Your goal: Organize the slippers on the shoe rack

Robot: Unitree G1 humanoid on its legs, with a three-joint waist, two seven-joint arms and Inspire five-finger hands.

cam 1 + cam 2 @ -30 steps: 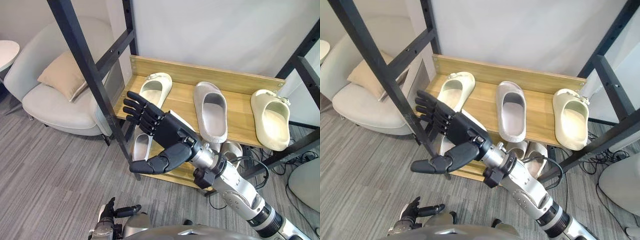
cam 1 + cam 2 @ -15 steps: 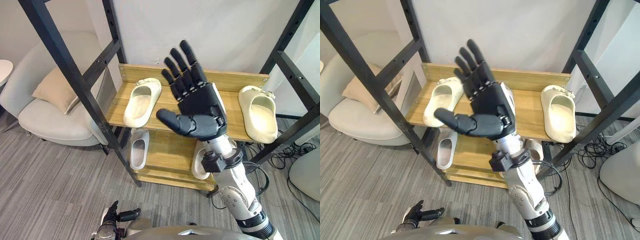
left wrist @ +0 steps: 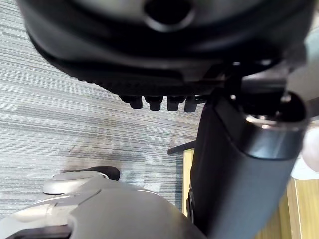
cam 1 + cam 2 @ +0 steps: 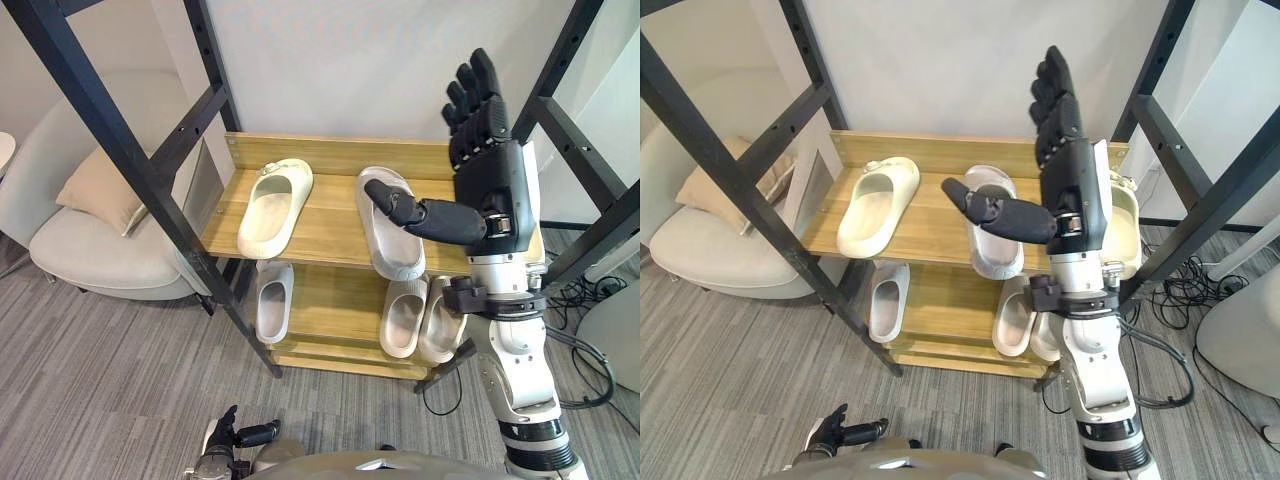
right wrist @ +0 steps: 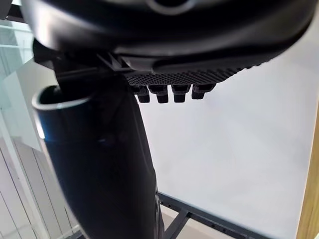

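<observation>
A cream foam slipper [image 4: 275,205] and a grey foam slipper [image 4: 395,255] lie apart on the upper shelf of the wooden shoe rack [image 4: 330,225]. In front of the shelf's right end the dark right hand [image 4: 487,180] stands raised – fingers straight up, thumb stretched leftward, holding nothing. The left hand [image 4: 235,437] hangs low, loosely open and empty.

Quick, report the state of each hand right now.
Left hand: open, holding nothing, low at the robot's side.
Right hand: open, fingers straight, raised in front of the shoe rack, holding nothing.
</observation>
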